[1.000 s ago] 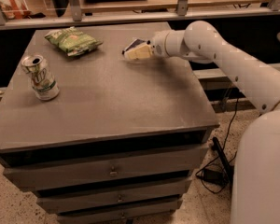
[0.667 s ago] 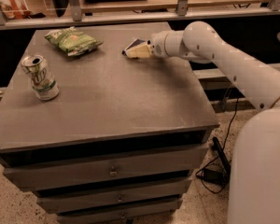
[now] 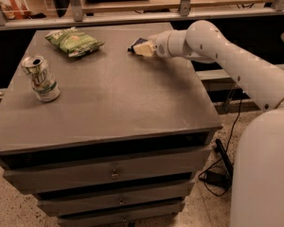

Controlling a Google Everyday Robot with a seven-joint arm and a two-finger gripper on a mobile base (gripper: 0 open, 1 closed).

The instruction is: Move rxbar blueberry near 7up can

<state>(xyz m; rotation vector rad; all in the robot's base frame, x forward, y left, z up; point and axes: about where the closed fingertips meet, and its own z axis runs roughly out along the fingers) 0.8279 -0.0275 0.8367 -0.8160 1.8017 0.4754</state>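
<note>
Smooth white rounded arm (image 3: 236,65), cream gripper (image 3: 141,48) at table's (image 3: 113,112) far edge

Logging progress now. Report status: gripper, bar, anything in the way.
Gripper back right, at the rxbar blueberry. 7up can upright, front left, far off. Green chip bag back left, beside the path.

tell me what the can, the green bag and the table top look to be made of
The can: thin metal, likely aluminium; silvery sheen on the rim and top.
The green bag: crinkled plastic film, glossy; creases catch light.
The table top: matte grey, perhaps laminate or painted board; no shine.
The pincer is near the far edge, at the dark bar.
</note>
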